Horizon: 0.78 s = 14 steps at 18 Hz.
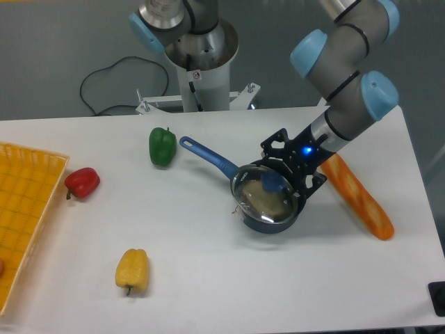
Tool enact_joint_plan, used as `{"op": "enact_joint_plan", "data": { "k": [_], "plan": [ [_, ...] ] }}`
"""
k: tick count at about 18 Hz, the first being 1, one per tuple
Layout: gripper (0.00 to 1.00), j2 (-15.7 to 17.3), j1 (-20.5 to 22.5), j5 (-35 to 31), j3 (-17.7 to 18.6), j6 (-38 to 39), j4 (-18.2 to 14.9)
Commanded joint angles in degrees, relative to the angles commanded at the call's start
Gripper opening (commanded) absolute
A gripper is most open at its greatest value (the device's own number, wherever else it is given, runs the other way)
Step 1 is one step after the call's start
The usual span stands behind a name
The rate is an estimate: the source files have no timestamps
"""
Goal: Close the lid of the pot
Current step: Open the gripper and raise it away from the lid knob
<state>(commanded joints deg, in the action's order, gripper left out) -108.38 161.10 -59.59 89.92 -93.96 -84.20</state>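
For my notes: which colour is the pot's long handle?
Blue; the pot handle shows clearly in the fixed camera view.

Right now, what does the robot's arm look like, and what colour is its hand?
The arm is made of fat grey tubes joined by round light-blue caps. Its gripper is black, with angular finger pieces and a small glowing blue light. A second grey column with a blue cap stands behind the table.

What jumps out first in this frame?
The pincer sits at the blue knob of the glass lid, which lies over the dark pot right of centre. A long bread loaf lies just right of it. A green pepper, red pepper and yellow pepper are scattered left.
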Motion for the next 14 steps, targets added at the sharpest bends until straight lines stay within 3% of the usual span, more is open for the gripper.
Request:
{"op": "enact_joint_plan", "data": {
  "k": [5, 10, 14],
  "plan": [
    [1.00, 3.52, -1.05, -0.87, -0.80, -0.44, 0.18],
    [1.00, 9.40, -6.50, -16.23, -1.59, -0.70, 0.70],
    [1.00, 12.31, -7.29, -18.54, -1.15, -0.70, 0.62]
  ]
}}
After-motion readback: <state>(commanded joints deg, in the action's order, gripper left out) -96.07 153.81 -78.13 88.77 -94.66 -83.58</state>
